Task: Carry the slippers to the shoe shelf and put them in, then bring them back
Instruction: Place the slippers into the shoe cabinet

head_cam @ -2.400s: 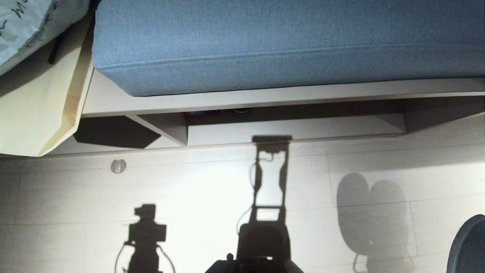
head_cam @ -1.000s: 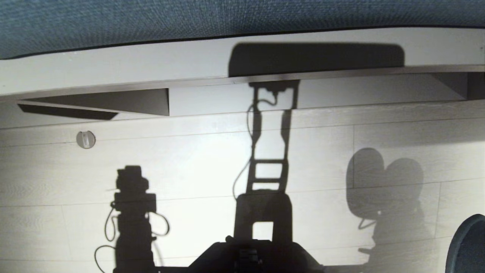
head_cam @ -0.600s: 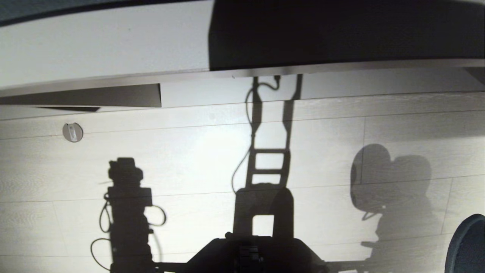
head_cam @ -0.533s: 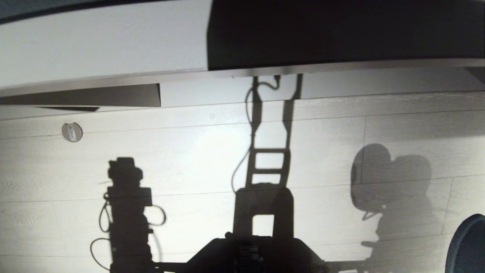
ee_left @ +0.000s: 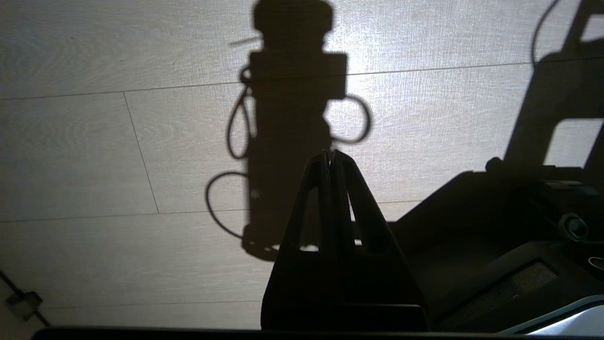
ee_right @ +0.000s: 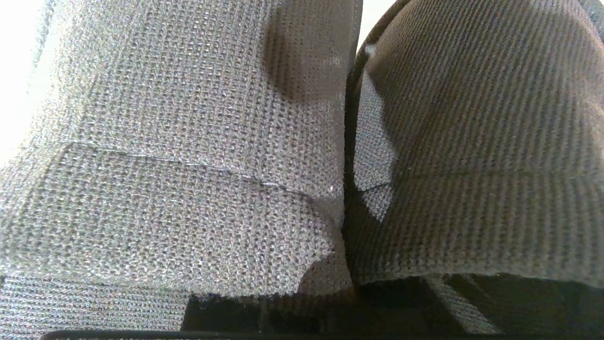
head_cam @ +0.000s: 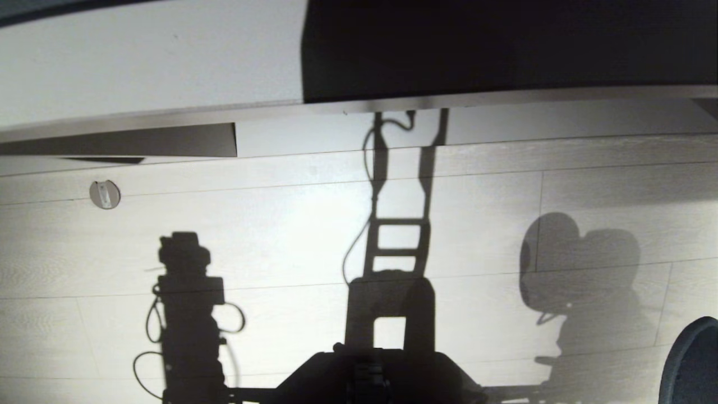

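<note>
The slippers [ee_right: 188, 141] fill the right wrist view as two grey knit fabric uppers pressed side by side, the second [ee_right: 472, 141] beside the first. My right gripper is shut on them, with its fingers hidden under the fabric. A dark rounded toe [head_cam: 693, 362] shows at the head view's lower right edge. The shoe shelf [head_cam: 151, 62] runs across the top of the head view, with its pale top board, short divider [head_cam: 168, 140] and base board [head_cam: 533, 123]. My left gripper [ee_left: 331, 158] hangs shut and empty over the floor.
Pale plank floor [head_cam: 280, 235] lies between me and the shelf, crossed by dark shadows of my arms and trunk. A small round disc [head_cam: 105, 194] sits on the floor near the shelf's left part. My dark base [head_cam: 376, 376] is at the bottom edge.
The whole head view has shifted: the shelf has slid up and closer, and the blue cushion on it has almost left the picture. Over the last half second the picture barely moves.
</note>
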